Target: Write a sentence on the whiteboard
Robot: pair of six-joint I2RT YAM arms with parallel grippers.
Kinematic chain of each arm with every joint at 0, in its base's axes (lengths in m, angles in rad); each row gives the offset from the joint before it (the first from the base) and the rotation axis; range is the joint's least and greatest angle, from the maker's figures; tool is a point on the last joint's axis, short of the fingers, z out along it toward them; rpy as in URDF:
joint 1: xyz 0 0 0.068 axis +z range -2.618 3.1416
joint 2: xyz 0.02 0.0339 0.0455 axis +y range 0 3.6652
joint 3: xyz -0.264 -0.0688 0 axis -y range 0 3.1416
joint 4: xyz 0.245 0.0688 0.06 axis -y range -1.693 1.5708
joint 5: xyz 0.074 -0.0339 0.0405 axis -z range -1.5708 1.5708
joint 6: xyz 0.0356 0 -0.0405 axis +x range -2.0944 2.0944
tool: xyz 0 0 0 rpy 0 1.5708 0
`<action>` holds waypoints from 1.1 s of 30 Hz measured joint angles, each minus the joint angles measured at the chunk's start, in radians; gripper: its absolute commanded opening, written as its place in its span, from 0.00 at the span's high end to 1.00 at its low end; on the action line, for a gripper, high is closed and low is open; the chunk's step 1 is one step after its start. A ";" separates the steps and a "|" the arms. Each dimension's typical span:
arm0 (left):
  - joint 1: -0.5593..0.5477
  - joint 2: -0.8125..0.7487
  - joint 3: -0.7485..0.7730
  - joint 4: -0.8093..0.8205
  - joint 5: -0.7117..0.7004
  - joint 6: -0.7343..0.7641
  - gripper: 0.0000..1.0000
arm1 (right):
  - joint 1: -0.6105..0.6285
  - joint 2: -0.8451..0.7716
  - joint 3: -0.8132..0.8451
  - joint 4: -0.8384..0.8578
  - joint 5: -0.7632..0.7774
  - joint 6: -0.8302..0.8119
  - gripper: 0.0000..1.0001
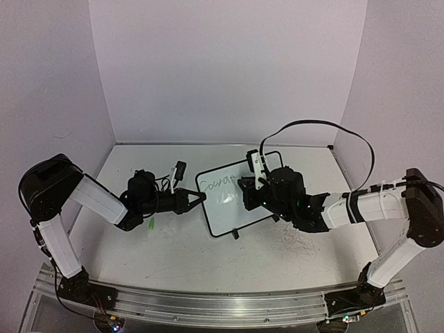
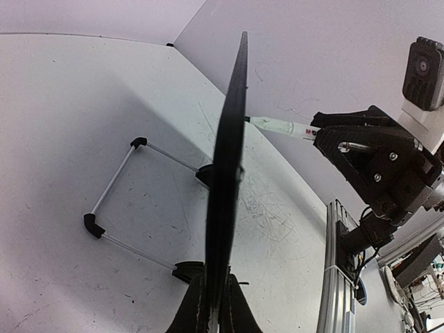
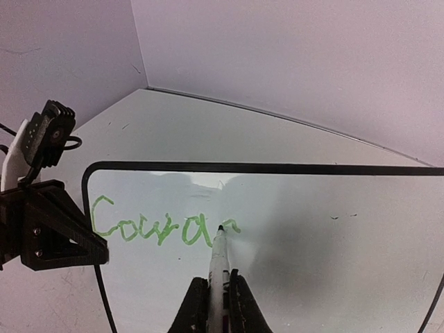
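Note:
The whiteboard stands propped up at the middle of the table, black-framed. My left gripper is shut on its left edge; the left wrist view shows the board edge-on between my fingers. My right gripper is shut on a white marker, whose tip touches the board face. The sentence is green and reads "Coura" with a small stroke of a further letter beside the tip. The marker also shows in the left wrist view.
The board's wire stand with black feet rests on the scuffed tabletop behind it. A small green cap lies by my left arm. Grey scribble marks cover the table under my right arm. White walls enclose the back and sides.

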 measured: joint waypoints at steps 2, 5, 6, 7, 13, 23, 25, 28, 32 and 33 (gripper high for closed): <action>0.000 0.000 0.000 0.000 0.000 0.000 1.00 | 0.002 0.000 -0.003 0.000 0.000 0.001 1.00; 0.000 0.000 0.000 0.000 0.000 0.000 1.00 | 0.004 0.000 -0.009 -0.001 0.001 0.002 1.00; 0.000 0.000 0.000 0.000 0.000 0.000 1.00 | 0.005 0.000 -0.012 -0.001 0.001 0.002 1.00; 0.000 0.000 0.000 -0.001 0.000 0.000 1.00 | 0.005 0.000 -0.015 0.000 0.002 0.003 1.00; 0.000 0.000 0.000 -0.002 -0.001 -0.001 1.00 | 0.009 0.000 -0.021 0.000 0.012 0.005 1.00; 0.000 0.000 0.000 -0.002 -0.001 -0.001 1.00 | 0.010 0.000 -0.018 -0.001 0.046 0.005 1.00; 0.000 0.000 0.000 -0.002 -0.001 -0.001 1.00 | 0.010 0.000 -0.015 -0.001 0.052 0.004 1.00; 0.000 0.000 0.000 -0.002 0.000 -0.001 1.00 | 0.010 0.000 -0.007 -0.003 0.059 0.003 1.00; 0.000 0.000 0.000 -0.001 0.000 0.000 1.00 | 0.009 0.005 0.013 -0.007 0.068 -0.003 1.00; 0.000 0.000 0.000 -0.002 0.000 0.000 1.00 | 0.009 0.008 0.018 -0.007 0.069 -0.004 1.00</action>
